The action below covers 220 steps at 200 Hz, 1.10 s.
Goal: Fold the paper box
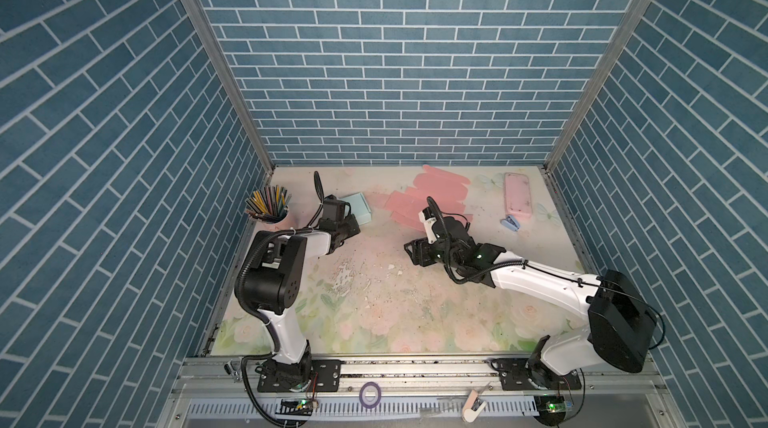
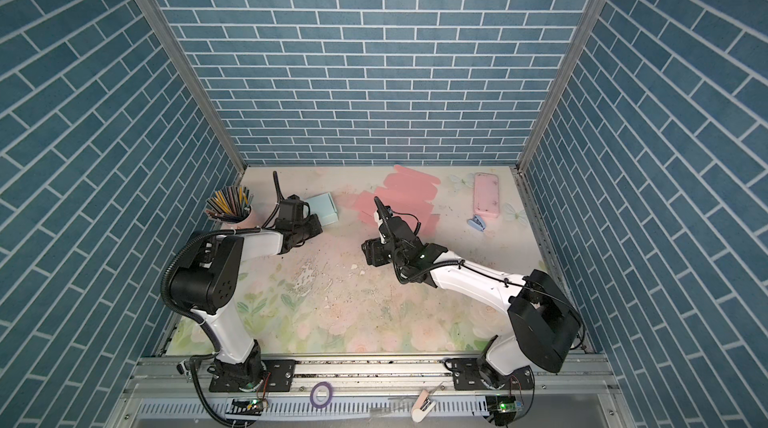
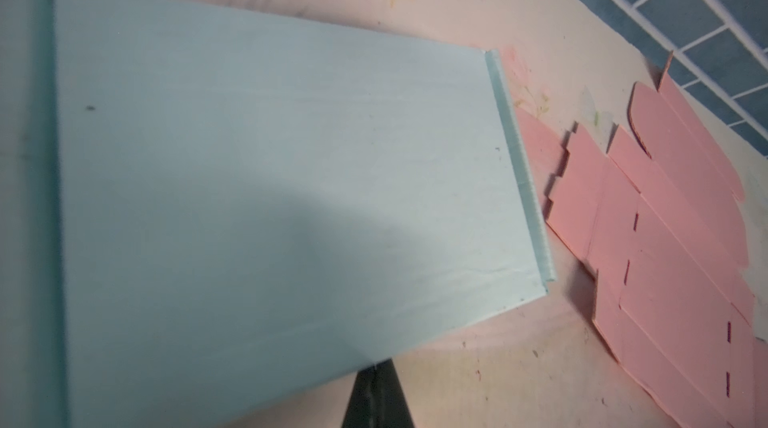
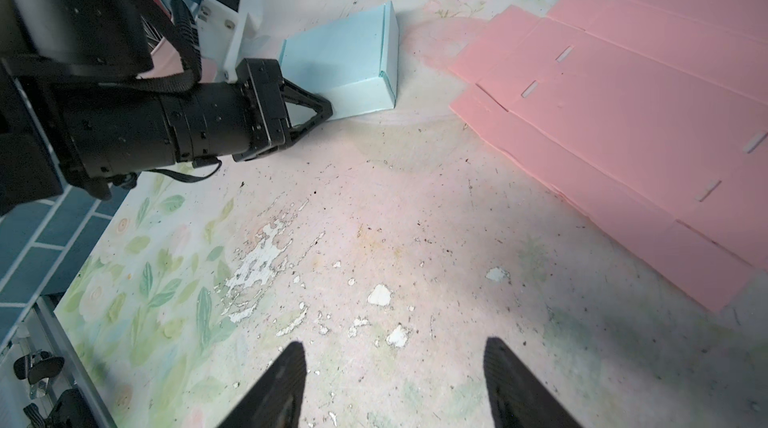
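Observation:
A light blue folded paper box (image 1: 356, 207) (image 2: 322, 209) stands closed at the back left of the floral mat. It fills most of the left wrist view (image 3: 249, 176). My left gripper (image 1: 354, 225) (image 4: 326, 107) is shut, and its joined tips (image 3: 380, 376) rest against the box's near lower edge with nothing between them. A flat pink unfolded box sheet (image 1: 424, 197) (image 2: 399, 197) (image 3: 665, 238) (image 4: 623, 114) lies at the back middle, right of the blue box. My right gripper (image 1: 409, 251) (image 2: 368, 255) (image 4: 395, 349) hangs open and empty over the mat's middle, in front of the pink sheet.
A cup of pencils (image 1: 268, 207) stands at the far left, behind the left arm. A pink pencil case (image 1: 518, 195) and a small blue stapler (image 1: 510, 222) lie at the back right. Brick-patterned walls close three sides. A purple tape ring (image 1: 370, 392) sits on the front rail.

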Each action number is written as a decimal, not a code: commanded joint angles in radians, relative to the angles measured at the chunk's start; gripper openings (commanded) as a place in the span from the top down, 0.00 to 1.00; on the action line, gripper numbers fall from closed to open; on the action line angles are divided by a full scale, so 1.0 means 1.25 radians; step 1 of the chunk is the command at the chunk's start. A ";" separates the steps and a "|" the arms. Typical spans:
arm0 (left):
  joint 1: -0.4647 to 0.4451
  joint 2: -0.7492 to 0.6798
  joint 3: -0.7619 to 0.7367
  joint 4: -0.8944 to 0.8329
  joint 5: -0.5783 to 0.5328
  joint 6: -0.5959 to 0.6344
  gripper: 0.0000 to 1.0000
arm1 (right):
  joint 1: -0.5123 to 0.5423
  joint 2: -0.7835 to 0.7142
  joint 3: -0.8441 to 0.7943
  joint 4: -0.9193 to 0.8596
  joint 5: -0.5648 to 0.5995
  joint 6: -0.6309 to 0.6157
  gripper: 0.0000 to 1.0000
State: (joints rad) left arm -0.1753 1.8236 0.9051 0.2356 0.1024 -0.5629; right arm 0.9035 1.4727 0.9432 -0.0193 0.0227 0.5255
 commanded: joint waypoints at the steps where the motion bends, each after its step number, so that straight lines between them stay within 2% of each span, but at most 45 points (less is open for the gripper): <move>1: 0.037 0.013 0.013 -0.044 0.001 0.011 0.97 | 0.003 -0.010 0.018 -0.003 0.010 -0.019 0.31; 44: 0.070 -0.005 -0.020 -0.032 0.013 0.018 0.97 | 0.004 -0.010 0.026 -0.005 0.011 -0.025 0.31; 68: 0.074 -0.006 -0.001 -0.054 0.000 0.019 0.97 | 0.004 -0.001 0.034 -0.003 0.002 -0.023 0.31; 124: 0.139 0.032 0.044 -0.046 0.038 -0.025 0.95 | 0.004 -0.013 0.021 0.009 -0.004 -0.010 0.32; 220: 0.143 0.066 0.087 -0.049 0.040 -0.010 0.92 | 0.005 -0.038 0.004 0.000 0.005 -0.010 0.32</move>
State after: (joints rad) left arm 0.0013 1.8900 0.9939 0.1806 0.1581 -0.5720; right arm 0.9043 1.4563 0.9573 -0.0170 0.0193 0.5156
